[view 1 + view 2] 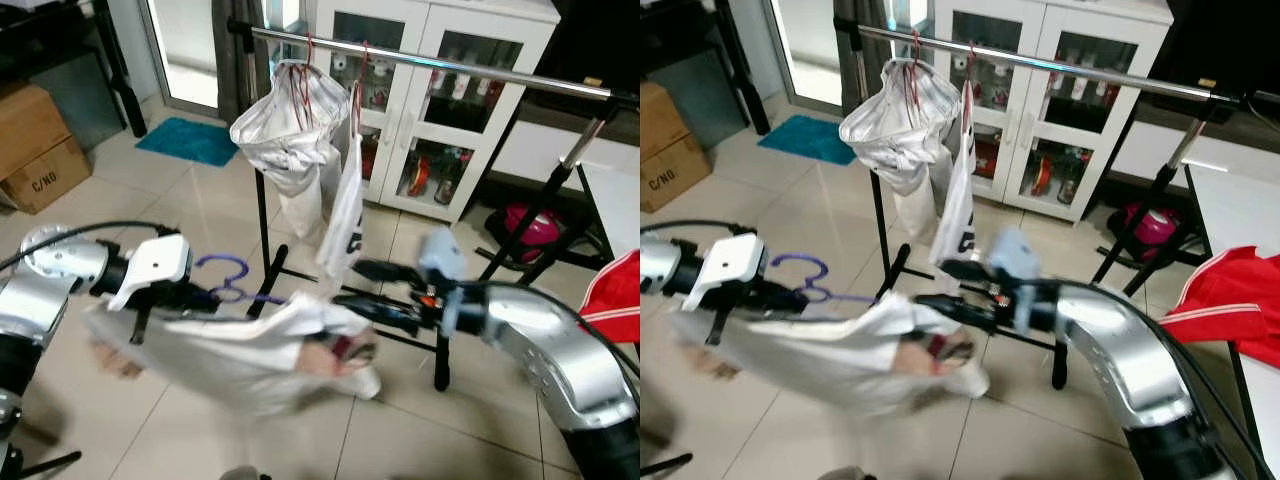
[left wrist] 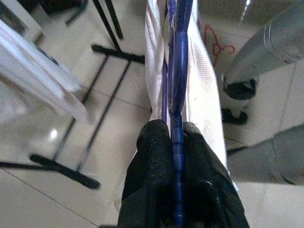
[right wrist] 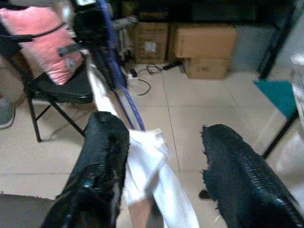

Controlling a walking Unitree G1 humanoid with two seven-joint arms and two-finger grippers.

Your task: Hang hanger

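Note:
A purple hanger (image 1: 225, 278) carries a white garment (image 1: 240, 355) that sags low in front of me. My left gripper (image 1: 195, 296) is shut on the hanger near its hook; the left wrist view shows the fingers (image 2: 156, 156) clamped on the blue bar (image 2: 176, 71). My right gripper (image 1: 355, 288) is open at the garment's right end, with the cloth (image 3: 152, 175) lying against one finger (image 3: 102, 156). The silver rail (image 1: 450, 68) runs across above and behind, with two white garments (image 1: 290, 130) hanging at its left end on red hangers.
The rack's black legs and base (image 1: 440, 370) stand just behind the grippers. A white glass-door cabinet (image 1: 430, 110) is behind the rail. Cardboard boxes (image 1: 35, 145) and a teal mat (image 1: 190, 140) lie far left. A red garment (image 1: 615, 295) rests on a white table at right.

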